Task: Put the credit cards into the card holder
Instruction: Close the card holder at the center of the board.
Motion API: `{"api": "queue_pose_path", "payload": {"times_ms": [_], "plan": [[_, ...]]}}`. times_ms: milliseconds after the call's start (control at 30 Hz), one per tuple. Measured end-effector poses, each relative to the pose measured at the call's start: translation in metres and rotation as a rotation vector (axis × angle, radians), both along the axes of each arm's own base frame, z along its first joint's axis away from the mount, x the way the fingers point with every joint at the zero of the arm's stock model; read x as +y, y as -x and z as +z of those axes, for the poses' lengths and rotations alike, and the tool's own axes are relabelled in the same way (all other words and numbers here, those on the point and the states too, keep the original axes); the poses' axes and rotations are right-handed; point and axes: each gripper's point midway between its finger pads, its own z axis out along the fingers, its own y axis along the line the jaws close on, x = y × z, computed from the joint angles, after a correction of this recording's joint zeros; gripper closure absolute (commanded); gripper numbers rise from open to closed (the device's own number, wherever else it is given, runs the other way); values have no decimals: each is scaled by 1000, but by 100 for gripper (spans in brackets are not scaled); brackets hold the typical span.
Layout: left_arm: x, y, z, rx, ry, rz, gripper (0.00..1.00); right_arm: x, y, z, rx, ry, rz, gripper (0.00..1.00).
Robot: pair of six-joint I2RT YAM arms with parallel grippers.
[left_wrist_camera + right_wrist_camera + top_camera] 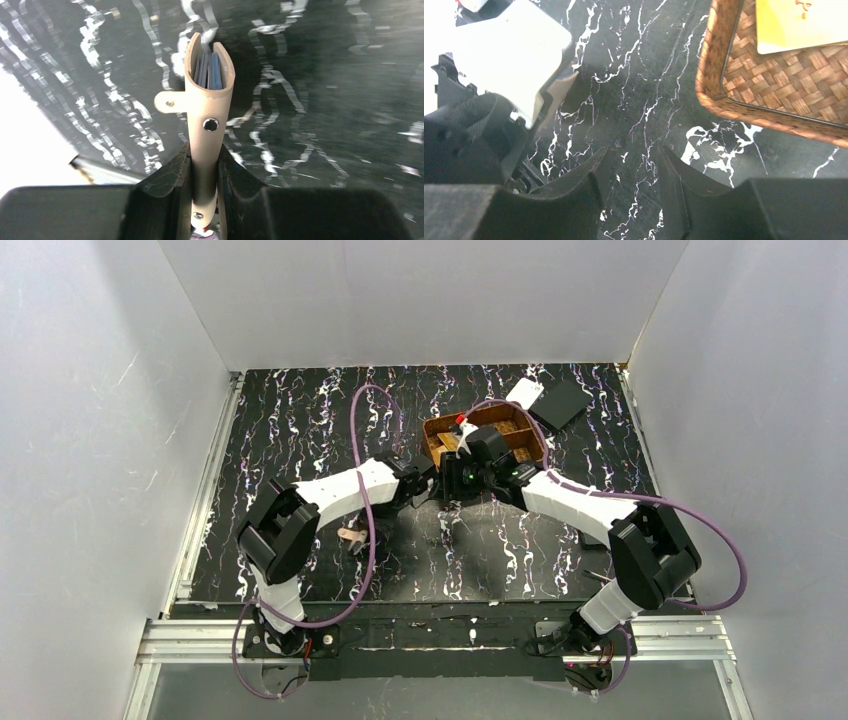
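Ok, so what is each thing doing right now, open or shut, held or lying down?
card holder: folded, gaping slightly, clamped in the left gripper.
left gripper: shut on the card holder.
right gripper: open, empty, above the table.
yellow credit card: lying flat in the basket.
basket: upright on the table, card inside.

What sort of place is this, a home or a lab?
Likely a robot test booth: plain white walls enclose a black marbled tabletop, and two white-and-black robot arms are mounted along a silver metal rail.

The black marbled table (300,420) carries a woven basket (710,70), a white piece (524,392) and a black square (562,402).
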Motion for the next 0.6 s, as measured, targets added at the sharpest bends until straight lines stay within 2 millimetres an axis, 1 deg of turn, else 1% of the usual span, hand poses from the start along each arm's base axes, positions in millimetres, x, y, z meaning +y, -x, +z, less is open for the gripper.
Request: {"api": "queue_pose_path", "payload": {"times_ms": [67, 133, 233, 300, 333, 367, 433, 500, 533, 600], "plan": [[-18, 2, -5, 2, 69, -3, 92, -3, 0, -1, 4, 4, -6, 52], [-29, 6, -8, 15, 112, -6, 92, -5, 0, -1, 9, 7, -11, 52], [-36, 10, -11, 23, 161, 5, 92, -7, -1, -2, 12, 10, -16, 52], [-38, 12, -12, 25, 196, 20, 89, -7, -1, -2, 13, 9, -14, 52], [-38, 12, -13, 27, 213, 30, 85, -7, -1, -2, 15, 9, -12, 52], [-38, 12, -13, 28, 224, 38, 77, -7, 0, -2, 16, 8, -11, 52], [-39, 13, -14, 32, 237, 46, 65, -7, 1, -2, 20, 6, -6, 51], [-46, 15, -17, 48, 276, 52, 54, -6, 2, -2, 23, 4, -1, 51], [-51, 17, -19, 59, 298, 56, 49, -6, 2, -2, 24, 3, -1, 51], [-60, 20, -21, 79, 342, 55, 43, -6, 2, -2, 24, 3, 0, 51]]}}
